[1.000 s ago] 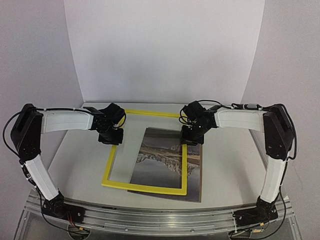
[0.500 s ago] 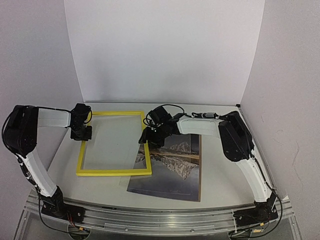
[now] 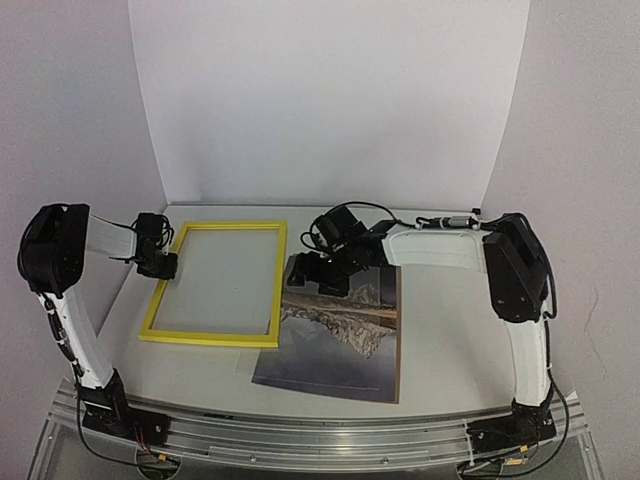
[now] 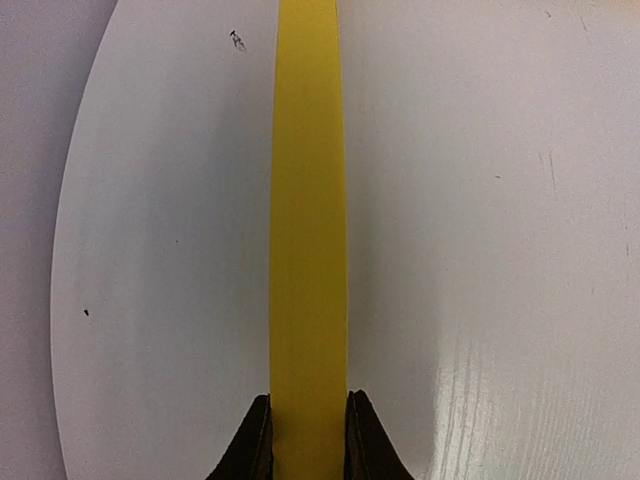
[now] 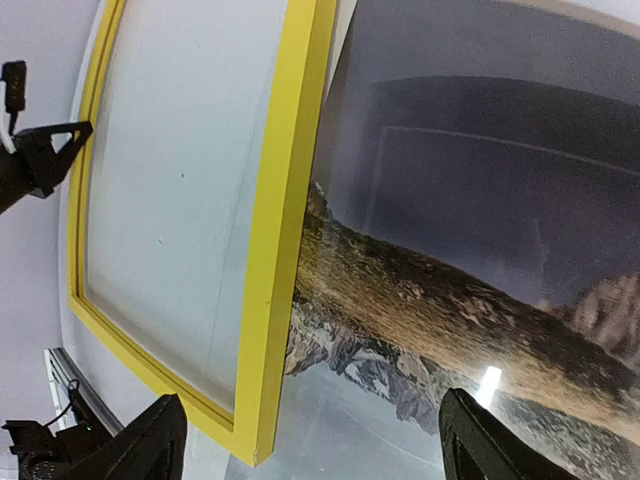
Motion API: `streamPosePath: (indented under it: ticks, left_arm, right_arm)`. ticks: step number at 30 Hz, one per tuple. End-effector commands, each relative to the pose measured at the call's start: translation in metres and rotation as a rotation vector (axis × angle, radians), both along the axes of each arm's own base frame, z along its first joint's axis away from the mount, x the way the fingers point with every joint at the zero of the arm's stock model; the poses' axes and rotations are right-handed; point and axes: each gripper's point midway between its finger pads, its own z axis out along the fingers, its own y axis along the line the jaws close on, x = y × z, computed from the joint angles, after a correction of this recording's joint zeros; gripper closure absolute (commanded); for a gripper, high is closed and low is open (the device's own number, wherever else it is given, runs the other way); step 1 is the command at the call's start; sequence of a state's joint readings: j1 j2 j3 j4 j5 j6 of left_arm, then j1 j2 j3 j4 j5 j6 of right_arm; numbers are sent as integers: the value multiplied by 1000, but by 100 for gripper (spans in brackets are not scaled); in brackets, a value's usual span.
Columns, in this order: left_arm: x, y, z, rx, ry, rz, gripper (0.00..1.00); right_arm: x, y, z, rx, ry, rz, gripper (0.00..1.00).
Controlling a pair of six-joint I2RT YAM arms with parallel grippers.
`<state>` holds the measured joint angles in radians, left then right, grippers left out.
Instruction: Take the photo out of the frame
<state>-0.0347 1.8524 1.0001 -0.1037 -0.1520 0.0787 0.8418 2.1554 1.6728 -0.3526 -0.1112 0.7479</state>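
Note:
The yellow frame [image 3: 212,338] lies flat on the left half of the table, and white table shows through its opening. My left gripper [image 3: 160,265] is shut on its left bar. In the left wrist view that bar [image 4: 308,250] runs straight out from between the left gripper [image 4: 308,440]. The photo [image 3: 340,340] of snowy mountains lies to the right, outside the frame. Only the frame's right bar [image 5: 285,250] overlaps the photo's [image 5: 450,250] left edge. My right gripper [image 3: 318,275] hovers open over the photo's top left corner. Nothing is between the right gripper [image 5: 315,440] jaws.
A strip of brown cardboard backing [image 3: 399,330] shows along the photo's right edge. White backdrop walls close the table at the back and both sides. A metal rail [image 3: 320,440] with both arm bases runs along the near edge.
The frame has slid left off most of the photo, pulled by my left gripper. My right gripper has opened, let go of the frame's right bar, and now sits over the photo's top left corner.

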Motion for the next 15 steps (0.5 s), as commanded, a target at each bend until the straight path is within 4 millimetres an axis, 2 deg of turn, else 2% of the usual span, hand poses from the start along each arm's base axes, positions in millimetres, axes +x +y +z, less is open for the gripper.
streamPosePath:
  ticks: [1,3,4,6,7,8,10,12,15]
  left_arm:
    - [25,23,13,151,-33,-39,70]
    - [26,29,10,171,-15,-8,47]
    - [26,30,9,173,-10,-2,42]
    - [28,32,11,175,-17,19,31]
    - [29,32,14,174,-22,27,21]
    - [29,34,17,177,-23,44,6]
    - [32,39,29,172,-28,95,1]
    - [35,38,48,131,-43,154,0]
    - [39,9,81,-46,-68,167,0]
  right_arm:
    - [11,-46,49,-1,-117,-86,12]
    - [4,-72,51,-23,-119,-120,7]
    - [6,-87,50,-44,-129,-153,6]
    - [-4,-119,40,-83,-113,-202,5]
    - [-8,-132,40,-89,-110,-227,4]
    - [-12,-145,37,-99,-104,-249,4]
    - [-19,-166,38,-106,-106,-283,4]
    - [-31,-183,31,-109,-78,-302,4]
    - [-44,-202,16,-120,-34,-322,4]
